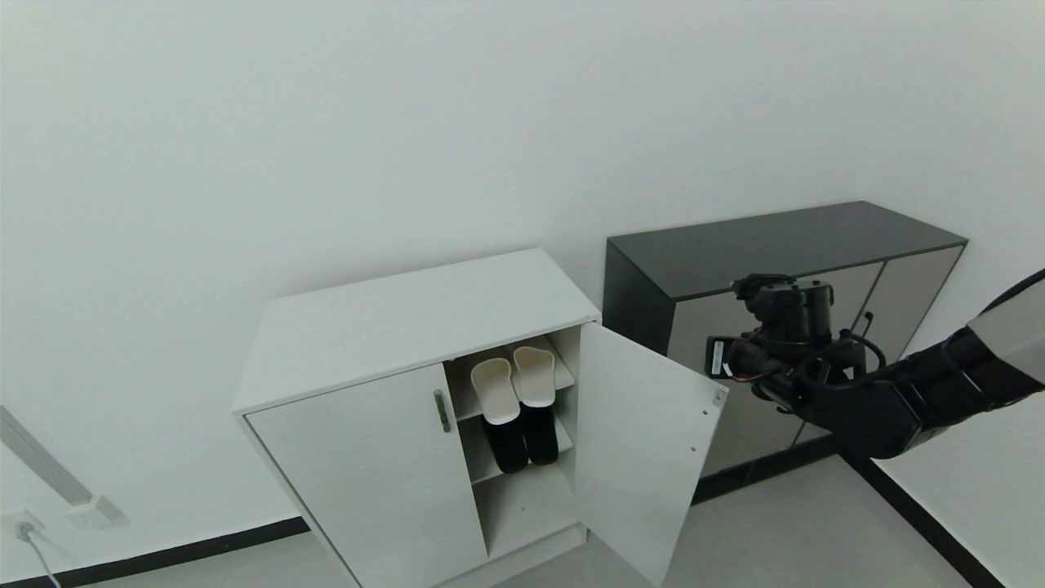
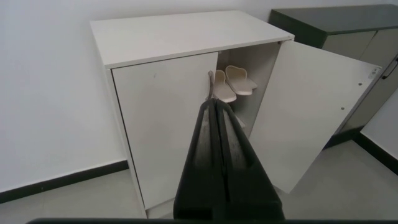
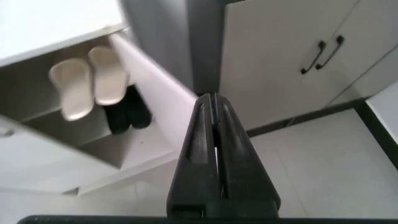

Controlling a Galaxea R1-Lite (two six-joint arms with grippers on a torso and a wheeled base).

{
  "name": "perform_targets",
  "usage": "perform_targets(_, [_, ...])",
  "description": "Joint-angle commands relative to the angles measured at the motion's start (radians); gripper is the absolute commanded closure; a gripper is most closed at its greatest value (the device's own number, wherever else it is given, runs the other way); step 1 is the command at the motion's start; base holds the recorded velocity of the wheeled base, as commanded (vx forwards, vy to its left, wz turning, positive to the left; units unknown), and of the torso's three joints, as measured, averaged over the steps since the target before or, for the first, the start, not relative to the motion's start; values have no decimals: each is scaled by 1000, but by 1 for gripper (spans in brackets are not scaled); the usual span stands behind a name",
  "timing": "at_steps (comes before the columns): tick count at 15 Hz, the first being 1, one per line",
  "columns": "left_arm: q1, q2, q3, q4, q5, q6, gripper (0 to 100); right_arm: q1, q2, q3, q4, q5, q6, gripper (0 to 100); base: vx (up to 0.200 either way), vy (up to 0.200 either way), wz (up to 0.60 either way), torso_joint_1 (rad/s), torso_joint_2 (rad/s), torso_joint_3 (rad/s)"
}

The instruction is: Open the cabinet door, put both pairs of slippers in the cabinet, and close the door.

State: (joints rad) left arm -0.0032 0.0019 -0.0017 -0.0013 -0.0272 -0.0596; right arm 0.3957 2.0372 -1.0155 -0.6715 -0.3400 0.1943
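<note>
The white cabinet (image 1: 408, 318) stands against the wall, its right door (image 1: 645, 441) swung wide open and its left door (image 1: 367, 474) closed. A white pair of slippers (image 1: 514, 384) lies on the upper shelf, toes outward. Just below it, a black pair (image 1: 522, 437) sits on the middle shelf. My right gripper (image 1: 714, 359) hovers beside the open door's outer edge, apart from it. In the right wrist view it (image 3: 215, 99) is shut and holds nothing, beside the door (image 3: 161, 93). My left gripper (image 2: 212, 106) is shut and empty in front of the cabinet, pointing toward the white slippers (image 2: 233, 84).
A dark cabinet (image 1: 784, 245) with grey doors stands right of the white one, close behind the open door. A wall socket with a cable (image 1: 20, 527) is at the lower left. Pale floor (image 1: 775, 539) lies in front of both cabinets.
</note>
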Motion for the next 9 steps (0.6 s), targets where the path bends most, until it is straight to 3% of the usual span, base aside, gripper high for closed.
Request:
perform_targets(1, [0,0,0,0,0,0,100,-11,47,-5,-2,6,1,100,0,0,0,0,0,0])
perform_targets(9, [0,0,0,0,0,0,100,-46,126,-37,-7,55,31,100,0,0,0,0,0,0])
